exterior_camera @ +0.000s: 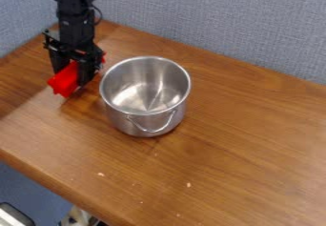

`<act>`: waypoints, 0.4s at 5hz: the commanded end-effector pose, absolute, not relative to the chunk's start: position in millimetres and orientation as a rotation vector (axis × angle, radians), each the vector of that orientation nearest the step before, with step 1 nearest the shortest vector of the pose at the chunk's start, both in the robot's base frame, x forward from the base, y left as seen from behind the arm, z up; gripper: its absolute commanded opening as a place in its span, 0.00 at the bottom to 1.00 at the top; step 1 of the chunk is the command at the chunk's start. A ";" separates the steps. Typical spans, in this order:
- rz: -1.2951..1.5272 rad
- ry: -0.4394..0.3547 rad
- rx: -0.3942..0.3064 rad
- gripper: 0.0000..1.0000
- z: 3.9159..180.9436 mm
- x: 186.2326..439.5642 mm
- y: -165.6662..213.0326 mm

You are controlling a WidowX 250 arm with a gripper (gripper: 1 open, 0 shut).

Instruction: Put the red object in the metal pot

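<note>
The black robot gripper points straight down at the far left of the brown wooden table, its jaws clamped onto the bright red rectangular block. The block hangs tilted in the grip, with its lower end close over the wood; whether that end touches the surface I cannot tell. It sits just left of the shiny silver steel cylindrical pot, close to the rim but apart from it.

The block looks like a plain, matte, stiff solid, probably light wood or plastic, so it should neither bend nor crush under the jaws. The matte faces ought to give fair friction, yet a long piece held near one end can swing or pivot between the pads, so a hold nearer the middle, across its narrow faces, would be steadier. It seems not at all fragile.

The pot is open at the top and empty, with straight polished walls and a thin wire handle lying against its near side. The steel is likely hard and slick, and the pot may slide if knocked.

No brand, label or writing can be read on the block, the pot, the gripper or the grey-blue textured wall behind.
</note>
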State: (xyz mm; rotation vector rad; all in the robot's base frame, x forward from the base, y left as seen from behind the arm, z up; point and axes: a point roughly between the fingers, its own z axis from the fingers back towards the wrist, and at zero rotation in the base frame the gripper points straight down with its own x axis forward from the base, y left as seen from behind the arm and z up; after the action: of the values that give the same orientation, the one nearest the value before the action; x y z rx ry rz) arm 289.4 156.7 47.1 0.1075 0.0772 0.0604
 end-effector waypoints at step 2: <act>0.085 -0.028 0.139 0.00 87.0 296.2 164.9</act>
State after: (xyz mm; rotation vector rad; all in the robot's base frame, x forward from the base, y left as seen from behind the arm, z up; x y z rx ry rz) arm 288.0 156.8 57.8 0.0987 0.0603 0.0729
